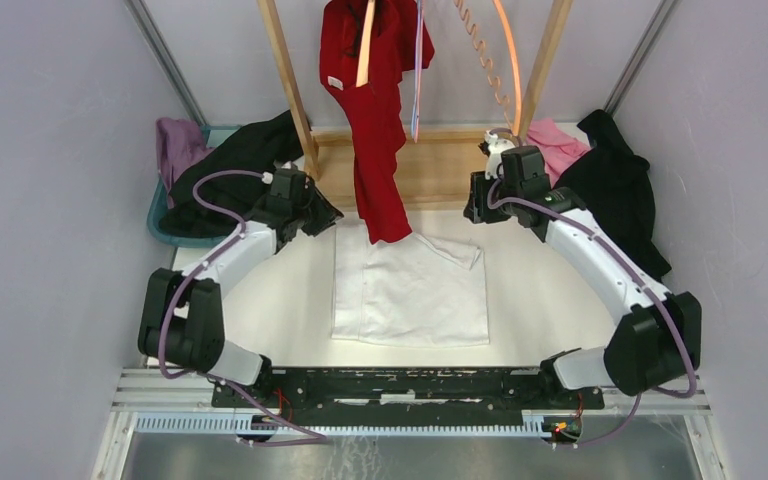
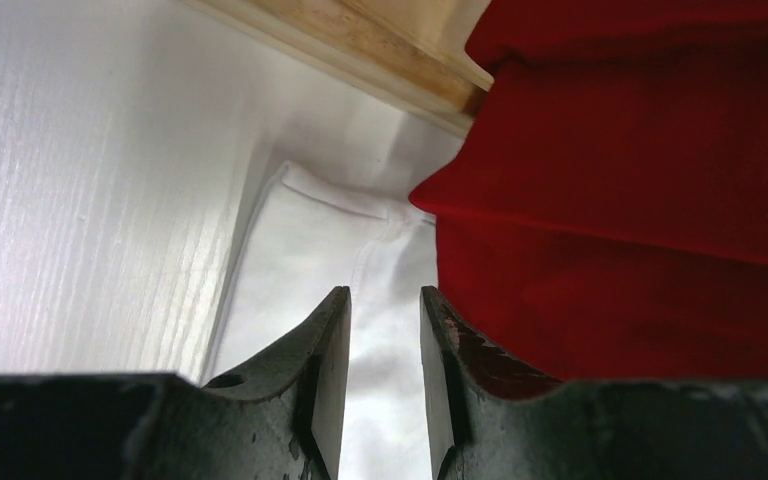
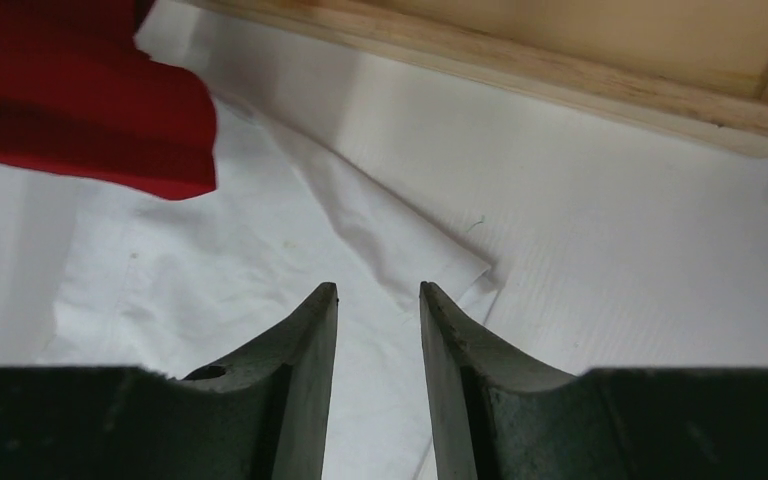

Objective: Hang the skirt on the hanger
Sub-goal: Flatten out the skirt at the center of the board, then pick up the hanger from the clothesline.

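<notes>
A white skirt [image 1: 410,290] lies flat on the table, its far right corner folded over. My left gripper [image 1: 328,214] hovers over the skirt's far left corner, jaws open with only white cloth [image 2: 310,240] seen below the gap between the fingertips [image 2: 384,292]. Over the folded far right corner [image 3: 400,240] my right gripper [image 1: 474,205] is open too, holding nothing [image 3: 378,286]. A red garment [image 1: 375,120] hangs from a wooden hanger [image 1: 365,45] on the rack, and its hem hangs in the air above the skirt's far edge. A thin pale hanger [image 1: 418,75] hangs beside it.
The wooden rack's base [image 1: 430,170] and posts [image 1: 288,80] stand just behind the skirt. A teal bin [image 1: 165,215] with black and purple clothes is at the far left. Pink [image 1: 558,145] and black [image 1: 620,190] clothes are piled at the far right.
</notes>
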Available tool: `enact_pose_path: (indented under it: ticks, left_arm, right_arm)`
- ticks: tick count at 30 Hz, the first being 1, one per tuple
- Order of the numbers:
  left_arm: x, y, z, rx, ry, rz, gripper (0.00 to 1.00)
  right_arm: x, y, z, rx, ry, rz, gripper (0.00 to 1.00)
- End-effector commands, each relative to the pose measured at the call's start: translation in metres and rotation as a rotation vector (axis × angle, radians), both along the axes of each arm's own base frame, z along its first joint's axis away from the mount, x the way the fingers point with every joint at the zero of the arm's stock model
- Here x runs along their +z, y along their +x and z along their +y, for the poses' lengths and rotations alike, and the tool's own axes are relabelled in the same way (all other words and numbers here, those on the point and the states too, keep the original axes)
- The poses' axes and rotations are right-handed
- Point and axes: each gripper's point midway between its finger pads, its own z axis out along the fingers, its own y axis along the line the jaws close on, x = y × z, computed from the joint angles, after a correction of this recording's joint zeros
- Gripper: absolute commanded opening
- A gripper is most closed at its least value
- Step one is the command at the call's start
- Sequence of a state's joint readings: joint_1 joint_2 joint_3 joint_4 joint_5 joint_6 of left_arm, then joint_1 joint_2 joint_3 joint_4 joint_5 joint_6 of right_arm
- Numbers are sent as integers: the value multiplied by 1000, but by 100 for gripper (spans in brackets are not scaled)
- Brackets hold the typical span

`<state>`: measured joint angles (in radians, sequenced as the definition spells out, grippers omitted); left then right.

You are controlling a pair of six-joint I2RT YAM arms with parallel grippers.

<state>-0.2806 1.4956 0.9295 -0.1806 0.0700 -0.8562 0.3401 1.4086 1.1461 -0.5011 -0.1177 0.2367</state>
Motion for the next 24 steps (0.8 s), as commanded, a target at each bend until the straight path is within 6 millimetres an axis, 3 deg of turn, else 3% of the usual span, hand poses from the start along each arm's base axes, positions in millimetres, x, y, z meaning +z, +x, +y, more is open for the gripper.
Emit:
enact_pose_path:
  ticks: [1, 6, 9, 14, 17, 19, 23, 24]
  left_arm:
    - [50, -1, 2, -34, -9, -129, 38]
    - [51, -29, -1, -64, -45, -138, 37]
    - [51, -43, 1, -75, -45, -145, 37]
    - [52, -57, 7, -90, -15, -149, 38]
    - [49, -61, 7, -107, -4, -143, 49]
    - [46, -64, 6, -124, -6, -137, 65]
    - [48, -68, 5, -135, -15, -146, 73]
    - [49, -69, 5, -135, -17, -150, 94]
  right_arm:
    - [46, -13, 21, 112, 115, -70, 41]
    - [15, -34, 29, 132, 105, -9, 40]
    - [34, -41, 34, 129, 118, -69, 41]
    - [132, -45, 38, 114, 151, -249, 42]
    - [194, -43, 41, 91, 227, -350, 42]
    - [227, -40, 47, 83, 290, -402, 42]
    - [272, -19, 57, 33, 391, -499, 40]
    - [277, -11, 60, 22, 400, -511, 39]
